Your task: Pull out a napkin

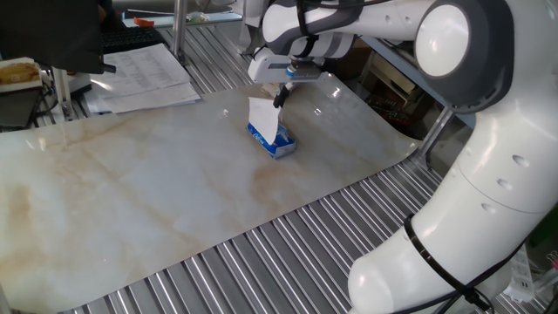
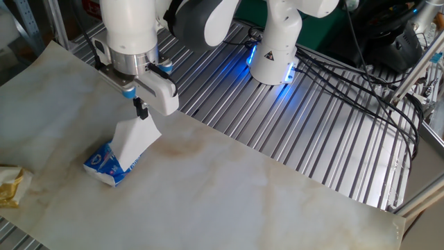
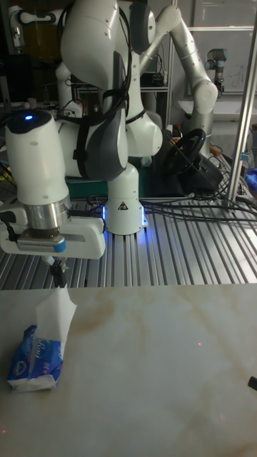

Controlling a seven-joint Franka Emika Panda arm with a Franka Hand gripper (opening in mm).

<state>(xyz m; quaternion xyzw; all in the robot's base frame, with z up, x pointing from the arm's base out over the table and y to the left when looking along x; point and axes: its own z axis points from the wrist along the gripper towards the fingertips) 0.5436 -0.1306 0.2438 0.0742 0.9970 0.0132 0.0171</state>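
A blue-and-white tissue pack [image 1: 274, 142] [image 2: 105, 164] [image 3: 35, 359] lies on the marble-patterned board. A white napkin [image 1: 262, 119] [image 2: 134, 139] [image 3: 56, 312] rises out of the pack's top, stretched upward into a peak. My gripper [image 1: 281, 98] [image 2: 141, 111] [image 3: 59, 273] is directly above the pack, its black fingers shut on the napkin's top corner. The napkin's lower end still sits in the pack, and the pack rests on the board.
Printed paper sheets [image 1: 139, 74] lie at the back left of the board. A yellowish crumpled object [image 2: 10, 187] sits near the board's left edge. Ribbed metal table [image 2: 312, 125] surrounds the board. The robot base [image 2: 274, 48] and cables [image 2: 374, 83] stand behind.
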